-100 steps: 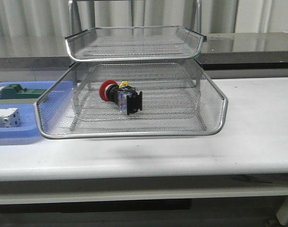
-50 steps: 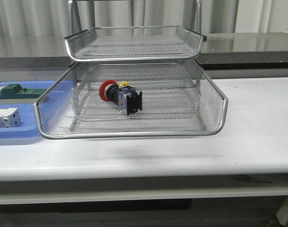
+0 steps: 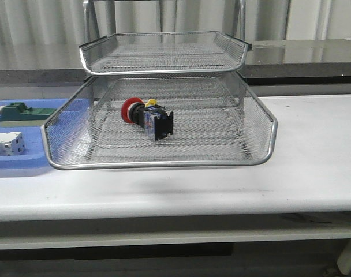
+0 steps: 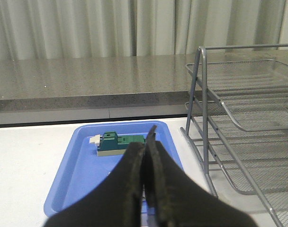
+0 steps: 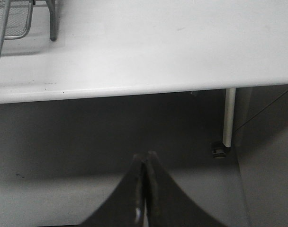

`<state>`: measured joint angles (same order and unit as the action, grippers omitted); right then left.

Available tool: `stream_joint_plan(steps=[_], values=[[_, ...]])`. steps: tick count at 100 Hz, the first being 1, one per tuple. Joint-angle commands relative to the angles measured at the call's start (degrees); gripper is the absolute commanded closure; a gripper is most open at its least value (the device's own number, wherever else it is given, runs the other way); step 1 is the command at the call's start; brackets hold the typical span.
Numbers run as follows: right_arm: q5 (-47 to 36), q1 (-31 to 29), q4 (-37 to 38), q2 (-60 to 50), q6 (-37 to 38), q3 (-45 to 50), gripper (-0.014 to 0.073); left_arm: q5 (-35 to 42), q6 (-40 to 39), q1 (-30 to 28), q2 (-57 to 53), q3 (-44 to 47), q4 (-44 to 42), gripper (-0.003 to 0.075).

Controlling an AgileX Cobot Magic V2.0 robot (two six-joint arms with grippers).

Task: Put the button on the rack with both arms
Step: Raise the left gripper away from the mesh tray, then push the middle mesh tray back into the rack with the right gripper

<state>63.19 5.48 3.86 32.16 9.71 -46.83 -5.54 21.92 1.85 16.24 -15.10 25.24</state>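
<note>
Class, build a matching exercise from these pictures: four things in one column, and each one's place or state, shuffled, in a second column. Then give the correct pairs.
Things:
1. button
2. green block
3. left end effector
4. white component

Places or states:
A. shut, holding nothing
B. far end of the blue tray
C. lying in the pulled-out tier of the rack
D. near end of the blue tray

Pairs: 1-C, 2-B, 3-A, 4-D

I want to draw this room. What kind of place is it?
Probably a workshop or test lab: a plain white table, a wire rack holding a red button, and a blue tray of electrical parts.
</note>
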Motion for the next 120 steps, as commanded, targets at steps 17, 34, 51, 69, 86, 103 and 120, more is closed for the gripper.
stream_joint_plan(steps=[17,34,51,69,86,103,120], values=[[-4.0,-0.1,3.0,0.2,-0.3,-1.9,0.0659,4.2,-0.6,-0.2,0.4,-1.6,0.7,0.0741],[-4.1,-0.1,2.9,0.2,-0.3,-1.9,0.0659,4.2,-0.6,-0.2,0.4,-1.6,0.7,0.0741],[-8.3,-0.1,-0.5,0.3,-0.3,-1.9,0.0659,4.2,-0.6,-0.2,0.4,-1.6,0.7,0.0741],[-12.8,0.1,-9.2,6.1,-0.4,-1.9,0.0659,4.2,-0.6,-0.2,0.4,-1.6,0.7,0.0741],[-13.0,1.0,-19.6,17.1,-8.9,-1.9,0.0659,4.2,-0.6,-0.2,0.4,-1.6,0.7,0.0741],[-17.8,7.1,-26.0,27.9,-15.4,-1.9,0.0659,4.2,-0.6,-0.2,0.4,-1.6,0.7,0.0741],[-23.8,15.6,-26.0,36.9,-15.4,-1.9,0.0658,4.2,-0.6,-0.2,0.4,-1.6,0.7,0.0741]])
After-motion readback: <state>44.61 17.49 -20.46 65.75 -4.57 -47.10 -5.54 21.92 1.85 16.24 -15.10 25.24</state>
